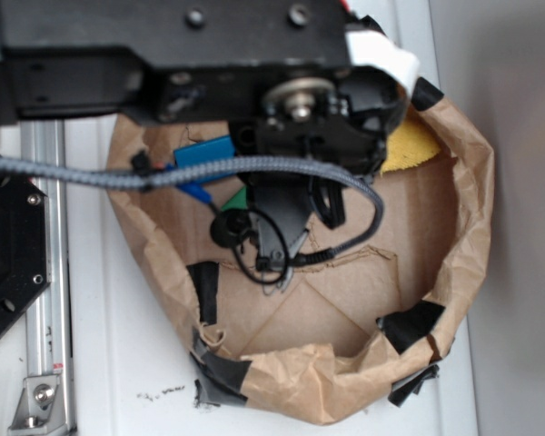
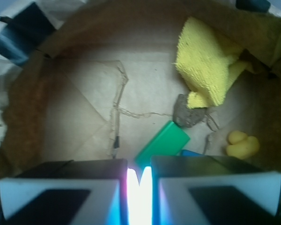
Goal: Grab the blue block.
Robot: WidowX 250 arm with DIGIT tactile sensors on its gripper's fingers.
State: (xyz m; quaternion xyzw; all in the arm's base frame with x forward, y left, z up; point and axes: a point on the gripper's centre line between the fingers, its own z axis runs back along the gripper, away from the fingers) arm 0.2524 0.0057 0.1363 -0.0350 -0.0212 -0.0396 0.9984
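Paper tub: blue block beside gripper.

Exterior view: soft, even daylight, slightly blurry, arm dark and underexposed. Wrist view: dim and soft-focus, blown-out white glare between the fingers, bag edges shadowed.

**Two cameras, one paper bowl**

The exterior view looks straight down from above the brown paper bowl, with the robot arm filling the top of the picture and hiding much of the bowl's floor. The wrist view sits just behind the gripper and looks down onto the bowl's floor, with the rim around it. Both views share the bowl's creased floor, the yellow cloth and the green slab.
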